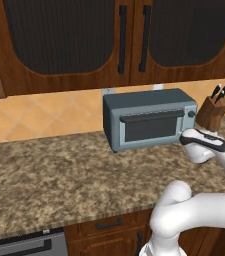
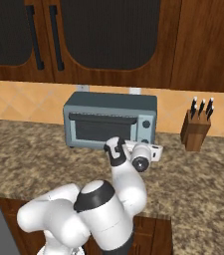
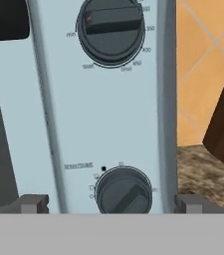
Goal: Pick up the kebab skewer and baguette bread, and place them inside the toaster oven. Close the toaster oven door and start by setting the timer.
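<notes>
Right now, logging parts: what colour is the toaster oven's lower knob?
Dark grey lower knob, clearest in the hand view.

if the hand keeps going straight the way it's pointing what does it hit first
Most likely the lower knob on the toaster oven control panel: in the hand view it sits right between the open fingertips of the hand, close ahead. Exact depth is hard to judge.

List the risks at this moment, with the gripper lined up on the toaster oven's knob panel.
1. Two knobs sit on the panel: the upper knob and the lower knob. The gripper straddles the lower one; if that is not the timer, the wrong setting gets turned.
2. The fingertips stand wide of the knob, so closing off-centre might slip.
3. The knife block stands close to the right of the toaster oven; a wide wrist swing may bump it.
</notes>
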Controlling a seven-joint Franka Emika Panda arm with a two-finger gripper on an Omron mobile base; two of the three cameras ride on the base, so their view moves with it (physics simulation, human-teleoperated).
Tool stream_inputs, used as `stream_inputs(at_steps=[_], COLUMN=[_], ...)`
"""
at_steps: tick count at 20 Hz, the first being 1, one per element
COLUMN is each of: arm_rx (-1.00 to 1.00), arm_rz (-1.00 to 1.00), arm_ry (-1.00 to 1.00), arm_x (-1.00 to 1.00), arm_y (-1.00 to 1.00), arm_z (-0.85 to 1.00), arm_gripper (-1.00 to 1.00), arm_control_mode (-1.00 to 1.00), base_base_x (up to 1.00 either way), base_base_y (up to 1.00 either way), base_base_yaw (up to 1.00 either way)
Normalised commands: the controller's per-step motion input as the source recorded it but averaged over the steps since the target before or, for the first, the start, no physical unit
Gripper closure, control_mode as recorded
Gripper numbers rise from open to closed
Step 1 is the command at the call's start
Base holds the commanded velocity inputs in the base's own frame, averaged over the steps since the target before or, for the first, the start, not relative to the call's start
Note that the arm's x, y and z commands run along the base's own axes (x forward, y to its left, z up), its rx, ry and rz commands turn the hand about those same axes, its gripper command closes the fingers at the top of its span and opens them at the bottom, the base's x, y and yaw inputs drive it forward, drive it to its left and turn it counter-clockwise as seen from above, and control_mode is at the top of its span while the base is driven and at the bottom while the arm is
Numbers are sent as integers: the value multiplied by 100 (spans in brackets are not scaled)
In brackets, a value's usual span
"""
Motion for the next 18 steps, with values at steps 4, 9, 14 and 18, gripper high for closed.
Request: stream_inputs(at_steps=[4, 9, 14, 18], arm_rx=[0, 0, 0, 0], arm_rz=[0, 0, 0, 0], arm_ry=[0, 0, 0, 0], arm_x=[4, 12, 4, 0], arm_y=[0, -1, 0, -4], arm_z=[-2, 0, 0, 0], arm_gripper=[-100, -100, -100, -100], arm_control_mode=[-100, -100, -100, -100], base_base_x=[0, 0, 0, 0], base_base_y=[0, 0, 0, 0], base_base_yaw=[0, 0, 0, 0])
